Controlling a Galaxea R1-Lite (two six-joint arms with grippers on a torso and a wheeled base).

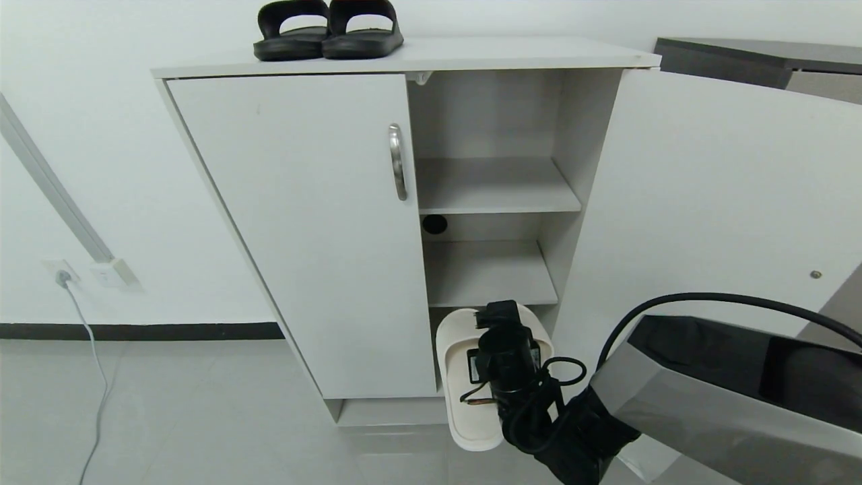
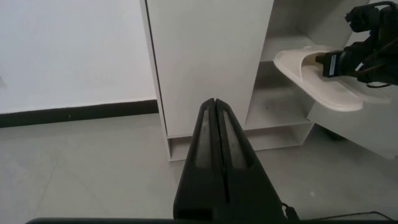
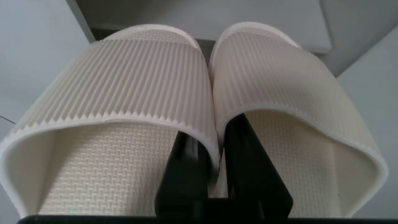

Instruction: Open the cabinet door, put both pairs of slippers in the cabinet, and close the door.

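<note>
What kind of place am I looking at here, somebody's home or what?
Probably a home-style entryway, or a mock-up of one: a white shoe cabinet against a plain wall, black slippers on top, cream slippers at its open side, grey tiled floor.

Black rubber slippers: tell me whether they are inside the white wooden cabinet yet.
No, the black rubber slippers sit side by side on top of the white wooden cabinet, above its shut left door.

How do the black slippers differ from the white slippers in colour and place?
Colour: the black slippers are black, the white slippers cream-white. Place: the black slippers rest on top of the cabinet, while the white slippers are held by the right gripper at its open bottom compartment. Both are pairs, kept side by side.
</note>
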